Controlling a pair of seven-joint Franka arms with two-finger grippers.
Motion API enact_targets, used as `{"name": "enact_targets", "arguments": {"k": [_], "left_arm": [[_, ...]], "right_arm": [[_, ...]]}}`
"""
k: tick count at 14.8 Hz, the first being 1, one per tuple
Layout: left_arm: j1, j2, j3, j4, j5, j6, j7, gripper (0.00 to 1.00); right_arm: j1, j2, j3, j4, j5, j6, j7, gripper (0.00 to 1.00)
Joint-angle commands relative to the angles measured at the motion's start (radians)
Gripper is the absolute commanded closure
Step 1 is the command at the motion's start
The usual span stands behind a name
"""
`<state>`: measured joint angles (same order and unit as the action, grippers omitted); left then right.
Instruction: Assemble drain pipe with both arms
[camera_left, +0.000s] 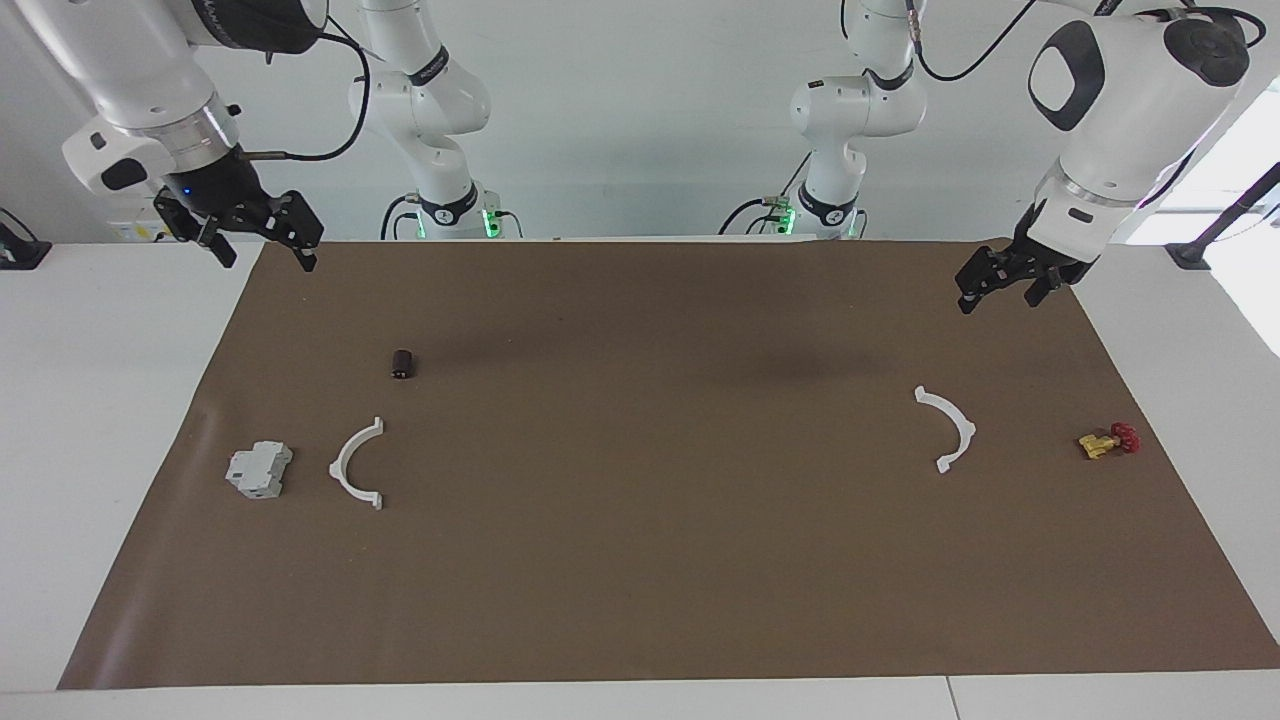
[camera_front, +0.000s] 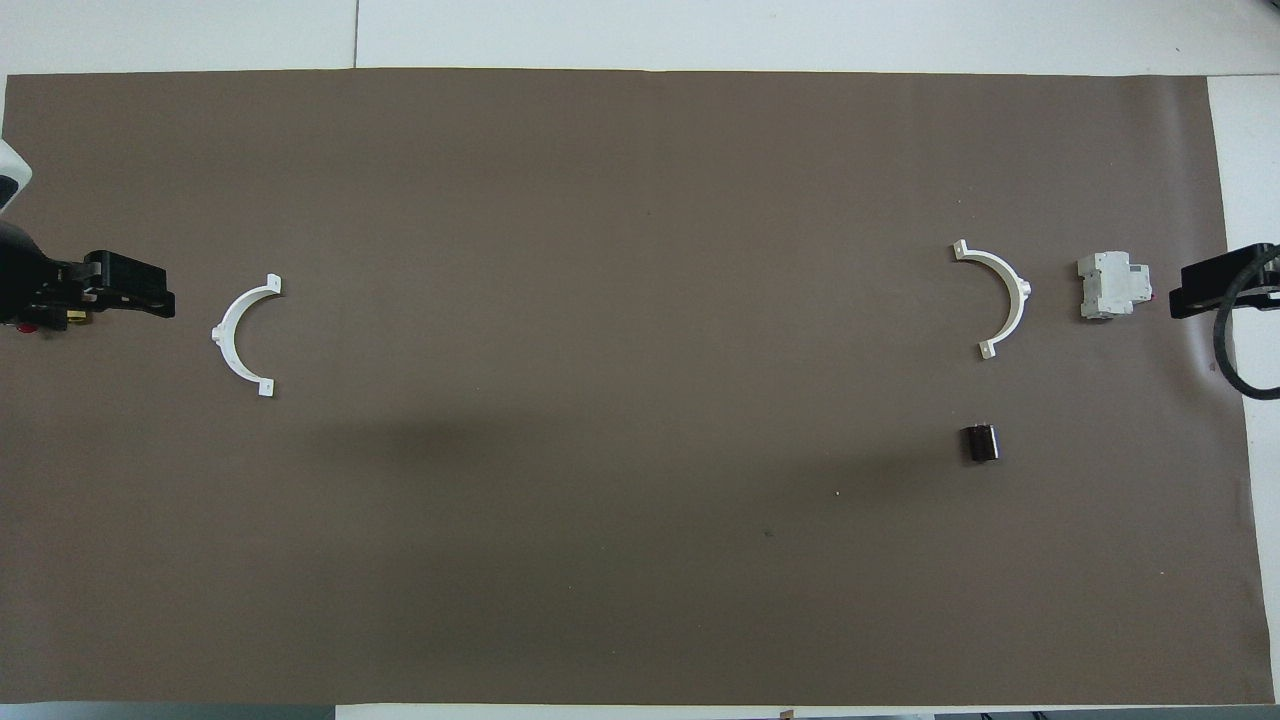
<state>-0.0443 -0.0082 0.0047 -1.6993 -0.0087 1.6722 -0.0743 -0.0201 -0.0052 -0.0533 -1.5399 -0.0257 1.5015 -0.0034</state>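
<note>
Fingers (camera_left: 305, 255) of right gripper (camera_left: 262, 252) spread wide, holding nothing, raised over the mat's right-arm edge. Left gripper (camera_left: 1000, 293) likewise agape and empty, raised over the left-arm edge. Brown mat (camera_left: 640, 560) across the table. Two white drain pipe halves well apart: one arc (camera_left: 352, 465) beside grey switch unit (camera_left: 259, 470), other arc (camera_left: 950, 428) near red-and-yellow part (camera_left: 1108, 441). Black cylinder (camera_left: 403, 363) nearer the robots.
</note>
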Motion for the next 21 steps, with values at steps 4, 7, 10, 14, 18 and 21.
{"name": "enact_targets", "arguments": {"k": [4, 7, 10, 14, 18, 21], "left_arm": [[0.000, -0.016, 0.006, -0.011, -0.013, -0.005, 0.004, 0.00], [0.000, -0.016, 0.006, -0.011, -0.013, -0.005, 0.004, 0.00], [0.001, -0.016, 0.006, -0.011, -0.013, -0.005, 0.004, 0.00], [0.000, -0.016, 0.006, -0.011, -0.013, -0.005, 0.004, 0.00], [0.000, -0.016, 0.004, -0.011, -0.013, -0.005, 0.004, 0.00], [0.000, -0.016, 0.004, -0.011, -0.013, -0.005, 0.004, 0.00]], "right_arm": [[0.000, -0.009, 0.006, -0.012, 0.001, 0.006, 0.002, 0.00], [-0.007, -0.013, 0.006, -0.023, 0.001, 0.006, -0.001, 0.00], [-0.018, -0.024, 0.006, -0.078, 0.003, 0.070, -0.074, 0.00], [-0.029, 0.002, 0.006, -0.261, 0.010, 0.340, -0.124, 0.00], [-0.041, 0.209, 0.006, -0.281, 0.078, 0.610, -0.219, 0.00], [-0.041, 0.302, 0.007, -0.312, 0.079, 0.716, -0.315, 0.00]]}}
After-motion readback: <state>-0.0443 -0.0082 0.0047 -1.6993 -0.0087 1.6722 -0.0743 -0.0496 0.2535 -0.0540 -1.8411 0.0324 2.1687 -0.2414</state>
